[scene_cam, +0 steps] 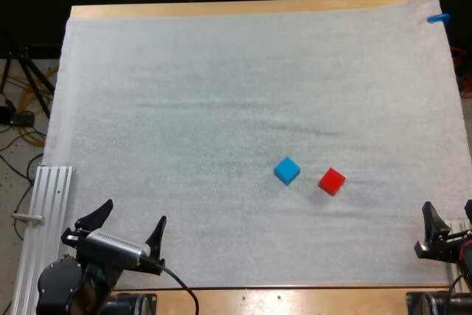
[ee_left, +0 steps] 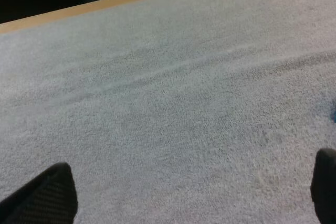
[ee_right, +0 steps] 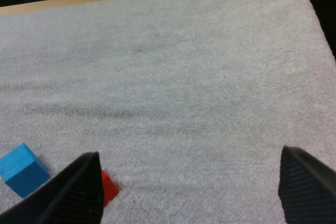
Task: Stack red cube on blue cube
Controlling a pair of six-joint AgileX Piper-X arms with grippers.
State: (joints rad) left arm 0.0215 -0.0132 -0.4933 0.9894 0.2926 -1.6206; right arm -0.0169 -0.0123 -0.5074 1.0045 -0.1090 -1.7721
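White mat [scene_cam: 221, 108] carries the blue cube [scene_cam: 287, 170], with the red cube [scene_cam: 332, 181] just beside it, unstacked. Our left gripper [scene_cam: 127, 224] and right gripper [scene_cam: 448, 219] hang released, well apart from it; we judge picking not yet begun.

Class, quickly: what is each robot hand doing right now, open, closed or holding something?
Left hand: open, holding nothing.
Right hand: open, holding nothing, clear of the red cube.
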